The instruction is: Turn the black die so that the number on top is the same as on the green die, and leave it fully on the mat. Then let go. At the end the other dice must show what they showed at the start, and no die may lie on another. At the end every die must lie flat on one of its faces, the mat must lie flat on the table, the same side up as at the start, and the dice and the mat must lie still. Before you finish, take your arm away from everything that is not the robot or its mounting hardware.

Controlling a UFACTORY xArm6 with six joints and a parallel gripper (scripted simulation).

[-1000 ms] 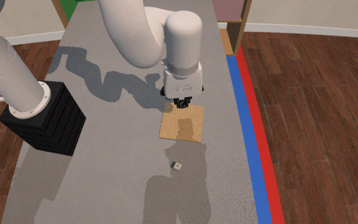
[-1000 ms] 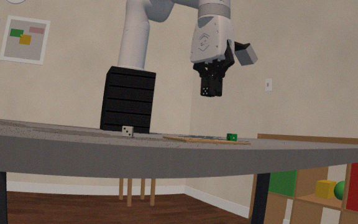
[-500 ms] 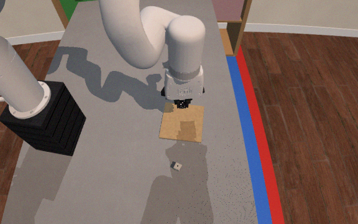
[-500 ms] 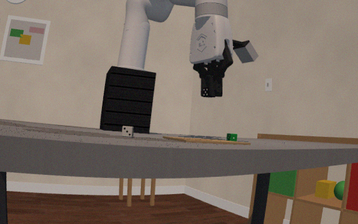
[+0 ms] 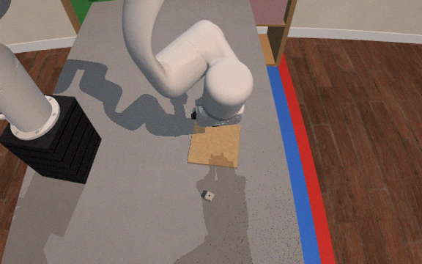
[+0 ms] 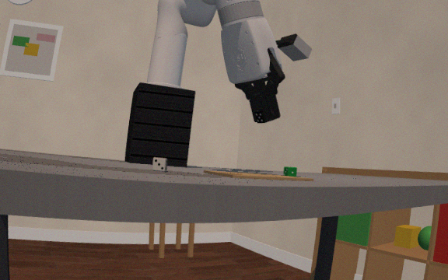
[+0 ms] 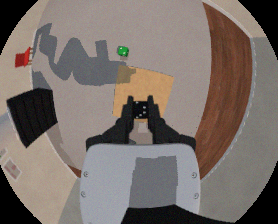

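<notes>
My gripper [image 6: 265,110] [image 7: 140,102] is shut on the black die [image 6: 259,116] [image 7: 142,106] and holds it tilted, high above the table. In the top view the arm's wrist hides both. The tan mat [image 5: 218,144] [image 6: 247,176] [image 7: 159,86] lies flat on the table below the gripper. The green die [image 6: 290,171] [image 7: 123,50] rests by the mat's far corner; I cannot tell whether it is on the mat or just off it. In the top view it is almost hidden by the arm. The white die [image 5: 207,196] [image 6: 159,163] lies on the table, off the mat.
The arm's black base [image 5: 53,147] [image 6: 159,124] stands on the table to one side of the mat. A shelf [image 6: 383,233] with coloured blocks stands beyond the table's far end. The table's long edge [image 5: 269,154] runs close to the mat.
</notes>
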